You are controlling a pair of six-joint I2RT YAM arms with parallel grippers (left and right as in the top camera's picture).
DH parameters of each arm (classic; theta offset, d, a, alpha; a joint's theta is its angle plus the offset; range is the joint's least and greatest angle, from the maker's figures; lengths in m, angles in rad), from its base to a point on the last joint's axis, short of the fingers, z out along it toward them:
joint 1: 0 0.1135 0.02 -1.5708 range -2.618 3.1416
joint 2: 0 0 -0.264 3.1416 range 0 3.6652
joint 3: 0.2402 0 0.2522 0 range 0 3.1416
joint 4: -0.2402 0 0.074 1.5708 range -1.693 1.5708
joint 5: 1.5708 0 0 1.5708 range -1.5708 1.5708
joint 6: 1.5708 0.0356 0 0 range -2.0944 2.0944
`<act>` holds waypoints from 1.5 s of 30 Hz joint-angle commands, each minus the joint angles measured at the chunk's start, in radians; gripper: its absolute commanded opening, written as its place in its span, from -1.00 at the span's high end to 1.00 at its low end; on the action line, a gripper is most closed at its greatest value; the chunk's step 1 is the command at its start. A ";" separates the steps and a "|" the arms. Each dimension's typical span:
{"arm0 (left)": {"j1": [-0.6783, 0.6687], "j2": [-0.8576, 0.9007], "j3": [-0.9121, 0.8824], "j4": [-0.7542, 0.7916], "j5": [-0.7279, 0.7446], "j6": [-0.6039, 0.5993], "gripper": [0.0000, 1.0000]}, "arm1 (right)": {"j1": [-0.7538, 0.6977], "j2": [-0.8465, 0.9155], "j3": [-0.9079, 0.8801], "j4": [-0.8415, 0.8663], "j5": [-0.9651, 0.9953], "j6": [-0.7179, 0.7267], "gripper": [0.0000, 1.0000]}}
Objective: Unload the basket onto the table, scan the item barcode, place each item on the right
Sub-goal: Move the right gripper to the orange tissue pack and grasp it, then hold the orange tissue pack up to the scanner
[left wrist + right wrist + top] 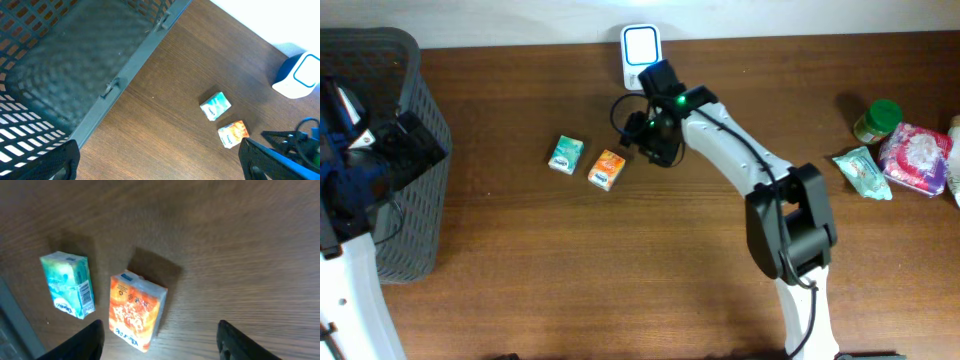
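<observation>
Right fingers (237, 345): dark, spread apart, hovering above orange pack (136, 311), one on each side, no contact visible. Orange pack: small rectangular packet, glossy wrap, white lettering, lying flat on table (240, 240), near middle, just in front of scanner (640, 48). Teal pack (67, 291) just beside it, barcode on side face. Table: brown wood grain. Scanner: white, lit window, at back edge. Left fingers (45, 165): spread wide, empty, over dark grey mesh basket (125, 75).

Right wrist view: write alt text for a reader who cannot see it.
An orange packet lies on the wooden table just ahead of the open right gripper, untouched. A teal packet lies beside it, apart, a barcode showing on its side.
</observation>
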 commanded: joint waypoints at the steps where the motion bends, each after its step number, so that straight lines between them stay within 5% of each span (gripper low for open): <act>1: 0.006 -0.002 0.001 0.002 -0.011 -0.006 -0.98 | 0.047 0.035 -0.004 0.011 -0.028 0.063 -0.23; 4: 0.006 -0.002 0.001 0.002 -0.011 -0.006 -0.98 | 0.091 0.069 -0.004 0.043 -0.024 0.063 0.02; 11: 0.006 -0.002 0.001 0.002 -0.011 -0.006 -0.98 | 0.101 0.114 -0.007 0.069 -0.005 0.085 0.13; 14: 0.006 -0.002 0.001 0.002 -0.011 -0.006 -0.98 | 0.102 0.114 -0.007 0.061 0.010 0.041 0.92; 16: 0.006 -0.002 0.001 0.002 -0.011 -0.006 -0.98 | 0.097 0.108 -0.006 0.038 0.006 0.023 0.92; 19: 0.006 -0.002 0.001 0.002 -0.011 -0.006 -0.98 | 0.060 0.047 -0.004 0.036 -0.064 -0.196 0.92; 22: 0.006 -0.002 0.001 0.002 -0.011 -0.006 -0.98 | -0.032 -0.090 0.017 0.007 -0.294 -0.565 0.92; 29: 0.006 -0.002 0.001 0.002 -0.011 -0.006 -0.98 | -0.231 -0.222 0.017 -0.024 -0.896 -0.988 0.92; 36: 0.006 -0.002 0.001 0.002 -0.011 -0.006 -0.99 | -0.420 -0.222 0.017 -0.024 -1.166 -0.989 0.92; 45: 0.006 -0.002 0.001 0.002 -0.011 -0.006 -0.98 | -0.432 -0.222 0.016 -0.028 -1.180 -0.989 0.92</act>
